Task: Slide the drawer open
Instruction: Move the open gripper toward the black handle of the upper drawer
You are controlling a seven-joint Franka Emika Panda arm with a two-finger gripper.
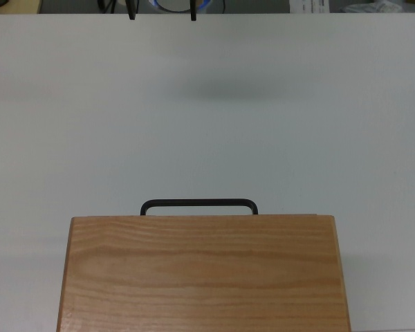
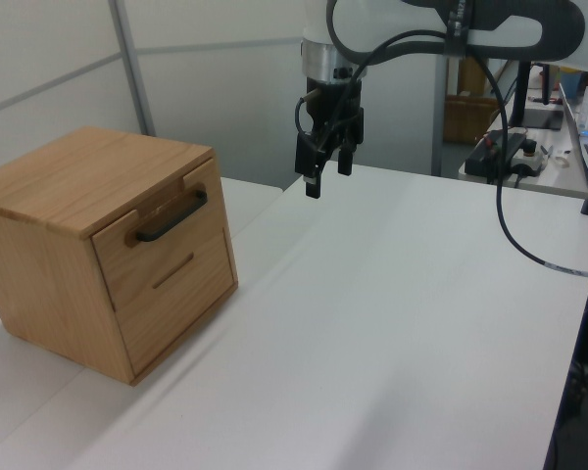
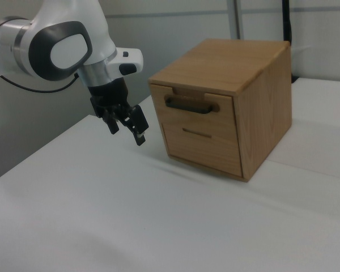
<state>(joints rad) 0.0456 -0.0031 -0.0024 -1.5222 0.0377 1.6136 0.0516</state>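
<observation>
Fingers (image 3: 140,126) of the gripper (image 3: 126,124) hang parted and empty above the white table (image 3: 130,215), and we see the white arm (image 3: 56,48) holding the gripper almost straight down in the right view. We find the drawer (image 3: 198,105) shut flush in the cabinet's upper front, its black handle (image 3: 191,106) lying horizontal and facing the gripper, well apart from it. The cabinet stands near the table's far edge in the right view. Behind it we see grey wall panels (image 3: 175,28); in the left view, a cluttered desk (image 2: 529,157) stands beyond the table.
</observation>
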